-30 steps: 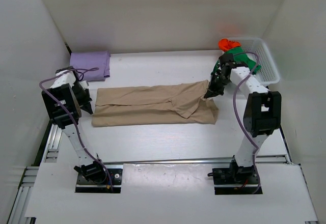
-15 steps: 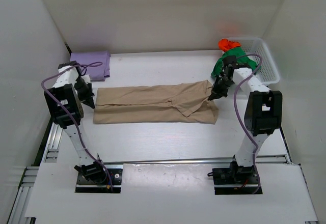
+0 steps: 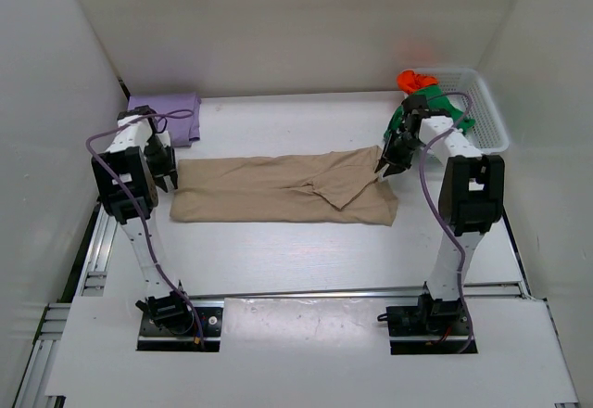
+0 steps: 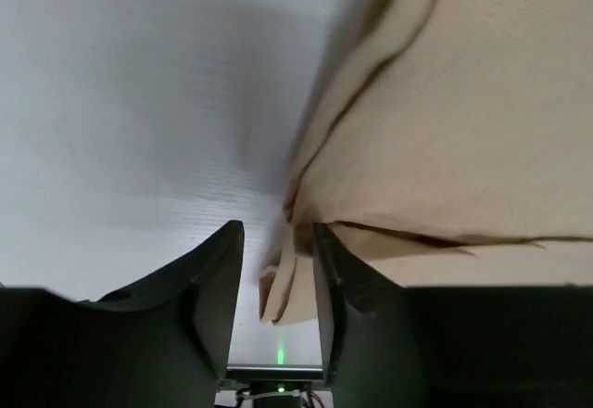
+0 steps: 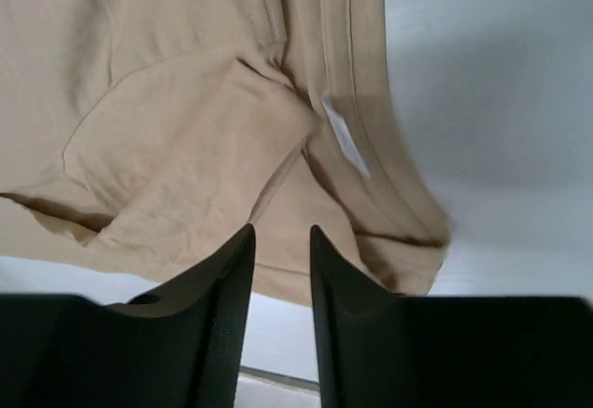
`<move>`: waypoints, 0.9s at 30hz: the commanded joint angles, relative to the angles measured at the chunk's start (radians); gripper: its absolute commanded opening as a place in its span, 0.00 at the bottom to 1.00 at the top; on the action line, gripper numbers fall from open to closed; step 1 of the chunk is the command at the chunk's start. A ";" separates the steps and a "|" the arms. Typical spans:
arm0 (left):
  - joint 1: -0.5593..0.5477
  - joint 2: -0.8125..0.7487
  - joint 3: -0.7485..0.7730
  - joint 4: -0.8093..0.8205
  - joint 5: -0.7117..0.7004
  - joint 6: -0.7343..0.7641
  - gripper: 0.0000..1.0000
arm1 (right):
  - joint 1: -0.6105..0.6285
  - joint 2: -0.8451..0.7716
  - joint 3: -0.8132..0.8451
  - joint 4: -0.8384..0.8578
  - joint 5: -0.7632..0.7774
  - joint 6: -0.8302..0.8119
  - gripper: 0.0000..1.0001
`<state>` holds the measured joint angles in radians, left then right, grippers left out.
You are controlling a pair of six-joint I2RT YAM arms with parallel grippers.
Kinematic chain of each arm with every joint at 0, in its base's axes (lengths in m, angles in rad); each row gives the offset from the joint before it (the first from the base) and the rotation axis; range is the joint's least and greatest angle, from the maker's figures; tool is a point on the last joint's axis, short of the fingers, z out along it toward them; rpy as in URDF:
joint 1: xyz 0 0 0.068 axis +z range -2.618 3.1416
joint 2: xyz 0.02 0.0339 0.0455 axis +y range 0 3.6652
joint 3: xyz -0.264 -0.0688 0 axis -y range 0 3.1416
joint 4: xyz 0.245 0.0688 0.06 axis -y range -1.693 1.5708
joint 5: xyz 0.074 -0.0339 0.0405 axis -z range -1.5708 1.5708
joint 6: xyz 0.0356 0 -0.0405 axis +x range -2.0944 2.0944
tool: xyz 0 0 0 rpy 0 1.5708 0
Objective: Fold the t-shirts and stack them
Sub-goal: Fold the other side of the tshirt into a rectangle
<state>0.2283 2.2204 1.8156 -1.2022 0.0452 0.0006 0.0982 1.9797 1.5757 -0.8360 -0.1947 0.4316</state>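
Both grippers are letting go! The left gripper [image 3: 168, 174] is spreading its jaws at the left end of the beige shirt [image 3: 269, 193], and the right gripper [image 3: 385, 164] is parting its jaws at the right end. The left arm is swinging farther back and in toward the cloth, and the shirt is settling flatter, its near edge straightening.

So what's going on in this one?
A beige shirt lies folded lengthwise on the table, the left gripper at one end, the right gripper at the other, both with jaws slightly parted. A purple shirt sits folded at back left; a green shirt and an orange shirt lie at the basket.
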 commanded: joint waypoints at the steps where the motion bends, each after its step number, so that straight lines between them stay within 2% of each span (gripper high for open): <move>1: 0.013 -0.018 0.027 0.012 -0.060 -0.001 0.49 | -0.006 0.011 0.081 0.008 0.020 -0.017 0.38; 4: 0.022 -0.042 0.027 0.022 -0.096 -0.001 0.61 | 0.004 -0.043 0.090 -0.011 0.020 -0.017 0.42; 5: 0.022 -0.077 0.027 0.023 -0.132 -0.001 0.68 | 0.005 -0.068 0.070 -0.021 0.038 -0.027 0.43; 8: 0.022 -0.155 -0.024 0.062 -0.163 -0.001 0.79 | 0.005 -0.159 -0.047 -0.072 0.096 -0.013 0.55; 12: 0.022 -0.205 -0.103 0.001 -0.056 -0.001 0.79 | 0.014 -0.278 -0.285 -0.083 0.097 0.038 0.64; 16: 0.022 -0.238 -0.298 0.039 -0.018 -0.001 0.79 | 0.014 -0.369 -0.480 -0.009 0.045 0.075 0.71; 19: 0.013 -0.225 -0.341 0.068 0.005 -0.001 0.79 | 0.014 -0.329 -0.522 0.058 0.018 0.075 0.71; 24: 0.013 -0.212 -0.366 0.102 0.015 -0.001 0.80 | 0.014 -0.234 -0.499 0.112 0.018 0.075 0.71; 27: 0.013 -0.202 -0.386 0.151 0.041 -0.001 0.80 | 0.003 -0.206 -0.511 0.138 0.018 0.085 0.66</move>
<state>0.2455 2.0384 1.4403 -1.1240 0.0406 -0.0002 0.1093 1.7576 1.0512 -0.7586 -0.1646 0.4992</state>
